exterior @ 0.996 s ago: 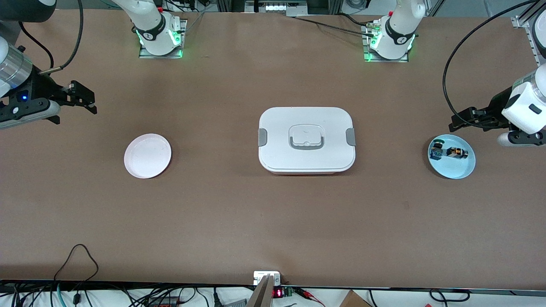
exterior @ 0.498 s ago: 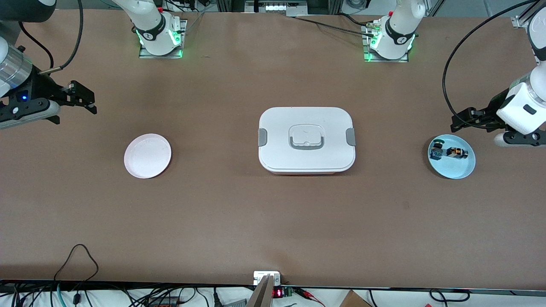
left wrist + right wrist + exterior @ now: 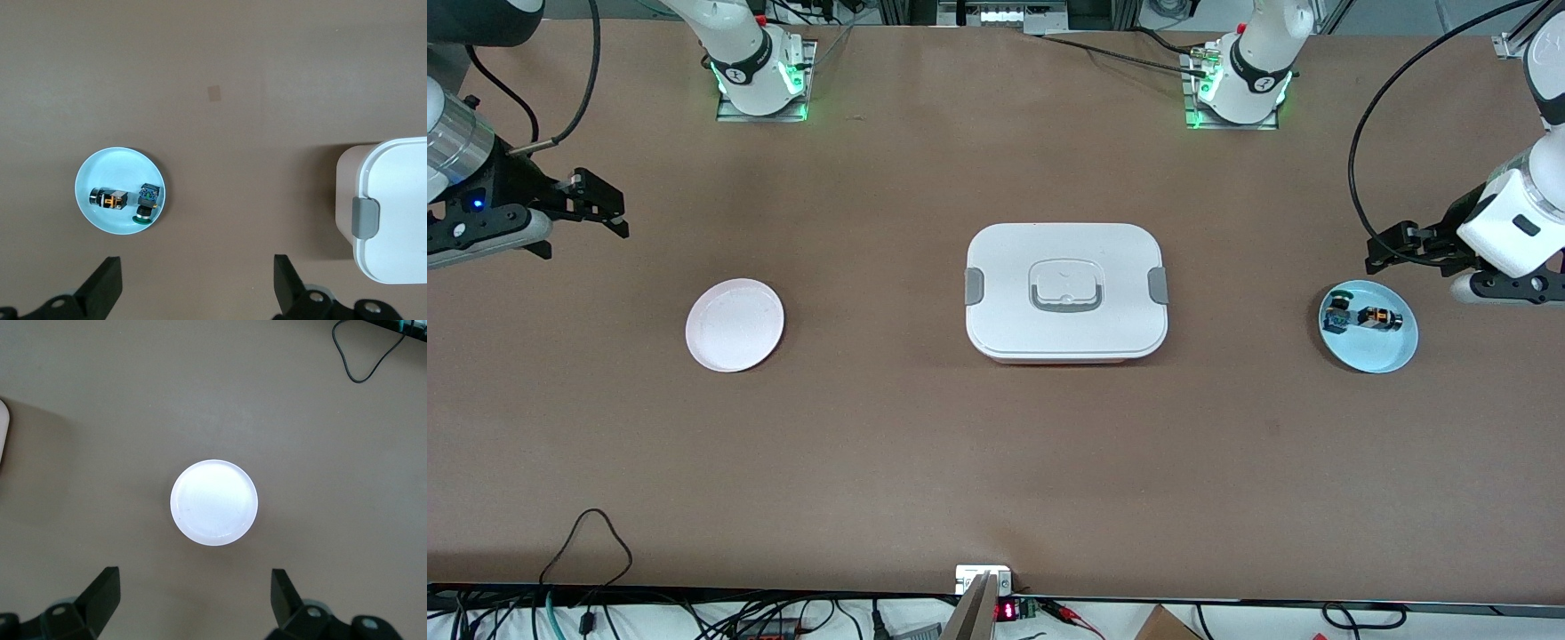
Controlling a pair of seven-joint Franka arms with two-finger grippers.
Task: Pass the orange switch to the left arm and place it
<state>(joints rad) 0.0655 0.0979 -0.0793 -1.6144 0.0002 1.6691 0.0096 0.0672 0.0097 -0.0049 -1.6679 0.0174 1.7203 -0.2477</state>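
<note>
Front view: left gripper (image 3: 1389, 250), wide open and empty, stays up beside the pale-blue round plate (image 3: 1383, 357) — tiny black-and-orange switch (image 3: 1378, 317) untouched; right gripper (image 3: 600, 211) waits open.

- One big white box (image 3: 1065, 292) in the middle of the table.
- Two plates: one pink plate (image 3: 735, 324), one blue plate (image 3: 1378, 352).
- Two little parts on the blue plate: one orange switch (image 3: 1379, 317), one blue-green part (image 3: 1336, 314).
- Two robot arms.

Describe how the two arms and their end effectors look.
Both arms are white with dark joint bands and green-lit bases. Black cables loop along each. The left end effector and right end effector are black with two fingers; a blue light glows near the right one.
</note>
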